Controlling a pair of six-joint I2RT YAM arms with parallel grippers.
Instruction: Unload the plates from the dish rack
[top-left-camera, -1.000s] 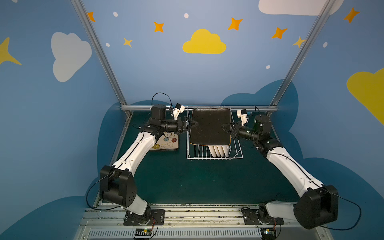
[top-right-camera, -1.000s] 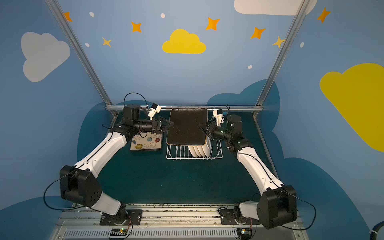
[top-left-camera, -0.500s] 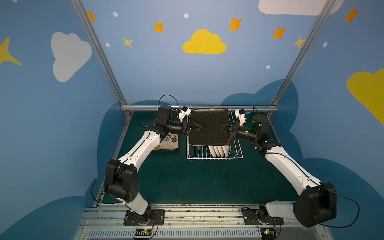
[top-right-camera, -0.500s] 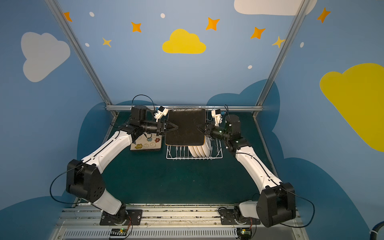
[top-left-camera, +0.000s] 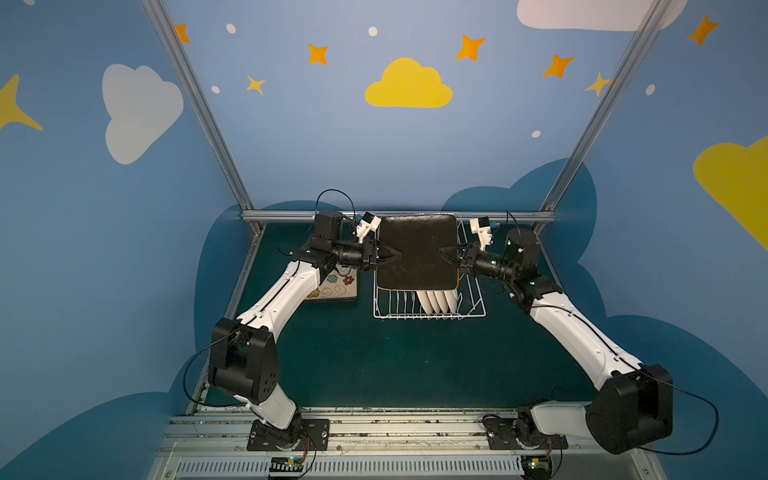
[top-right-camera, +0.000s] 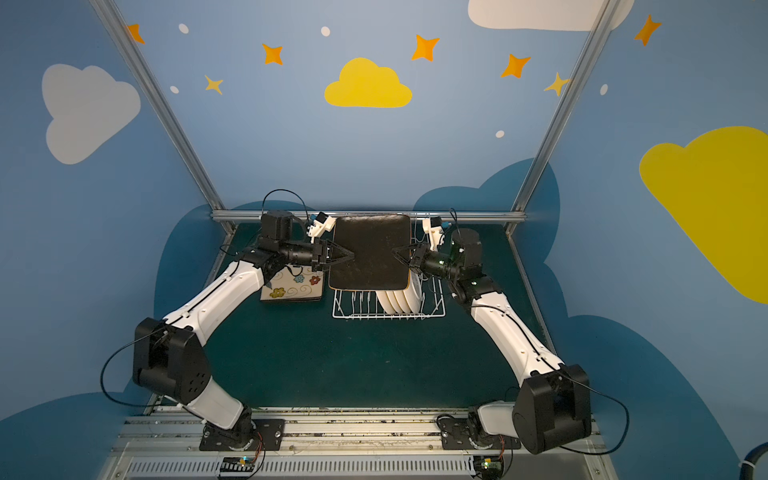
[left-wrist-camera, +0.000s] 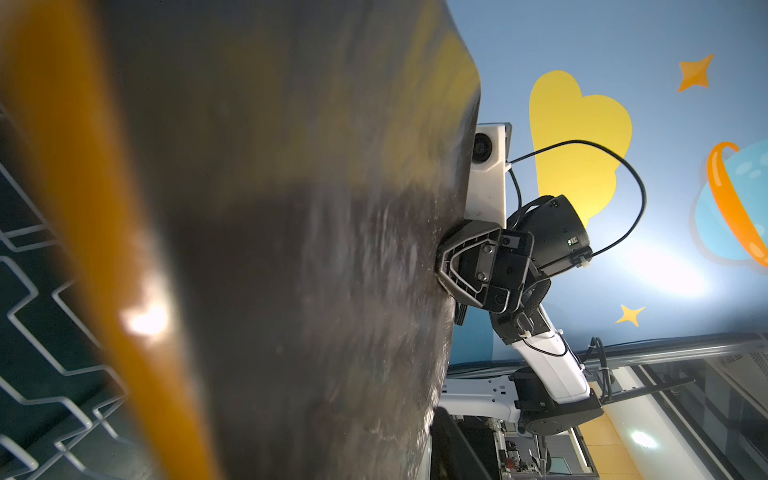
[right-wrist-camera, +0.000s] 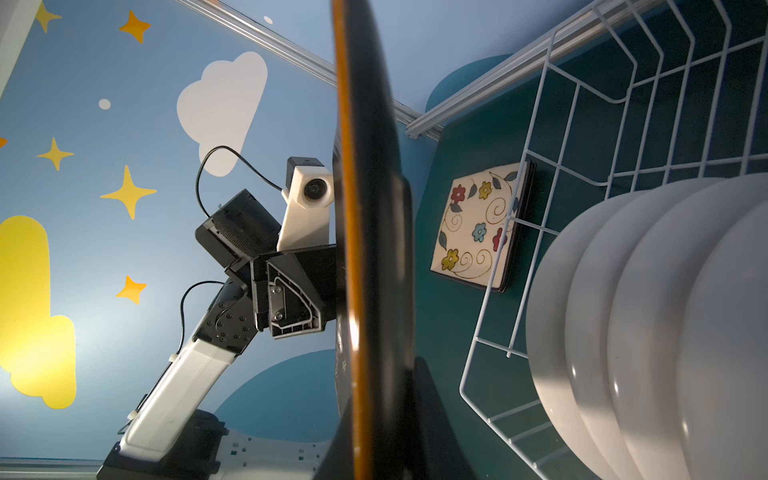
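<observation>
Closing in over the last second, left pincer (top-left-camera: 397, 253) is now straddling the left edge of the black-backed square plate (top-left-camera: 417, 257), jaws narrowing. Firm grip cannot be told yet, while right pincer (top-left-camera: 442, 252) is clamping the right edge. Plate is hanging upright above the dish rack (top-left-camera: 415, 317). Handover looking likely, with white round plates (top-left-camera: 436, 299) waiting in their slots.

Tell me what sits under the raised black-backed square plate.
The dish rack, with four white round plates standing on edge in it. In a top view only their lower parts show; the raised plate covers their upper parts and much of the rack.
</observation>
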